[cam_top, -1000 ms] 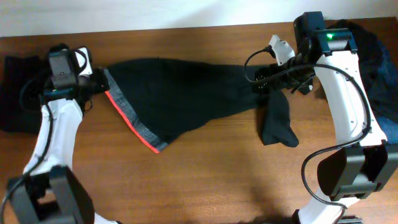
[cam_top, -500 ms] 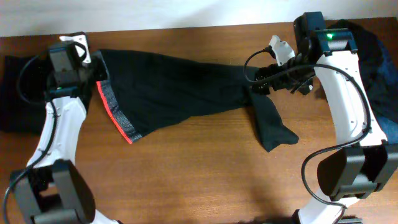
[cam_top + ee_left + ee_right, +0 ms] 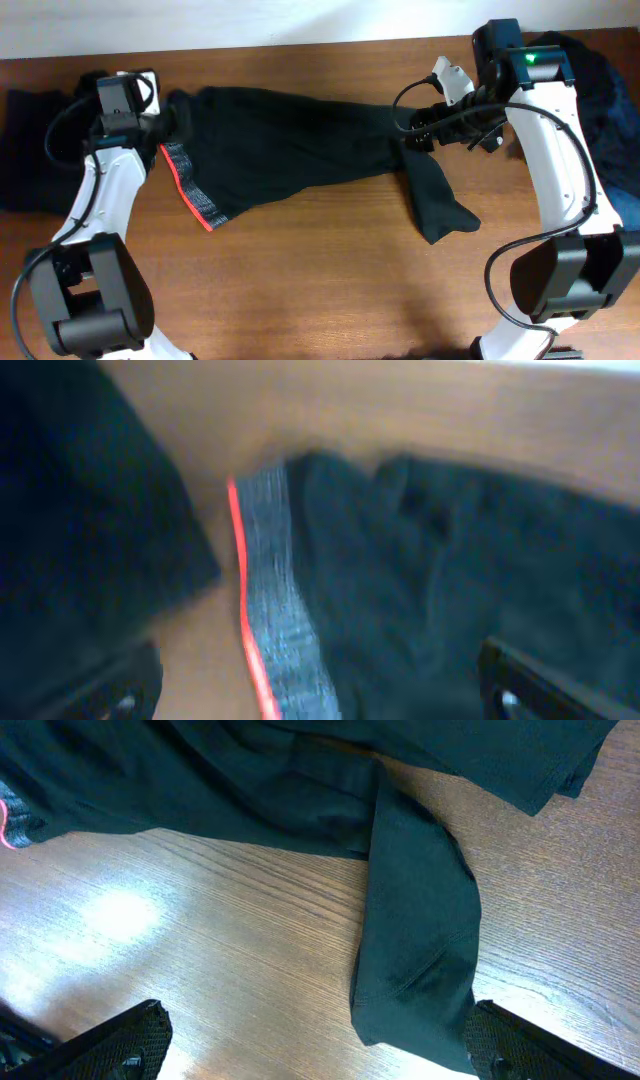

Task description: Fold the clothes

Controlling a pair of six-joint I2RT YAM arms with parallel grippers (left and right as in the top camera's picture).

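Observation:
A pair of black trousers (image 3: pixel 290 140) lies spread across the table, one of the clothes. Its red-and-grey waistband (image 3: pixel 188 188) is at the left, and one leg end (image 3: pixel 437 205) is bent toward the front at the right. My left gripper (image 3: pixel 168 128) hovers open over the waistband corner; in the left wrist view the waistband (image 3: pixel 265 610) lies between the spread fingers (image 3: pixel 535 680), untouched. My right gripper (image 3: pixel 415 138) stands open above the leg bend; the right wrist view shows the leg end (image 3: pixel 415 950) lying flat, with nothing in the gripper (image 3: pixel 320 1055).
A dark garment (image 3: pixel 25 150) lies at the table's left edge, next to my left arm. A heap of dark and blue clothes (image 3: pixel 610 110) sits at the far right behind my right arm. Bare wood (image 3: pixel 320 270) runs along the front.
My left gripper has opened and let go of the waistband, which now rests on the table. Earlier it had pulled the trousers leftward. The right arm stayed put.

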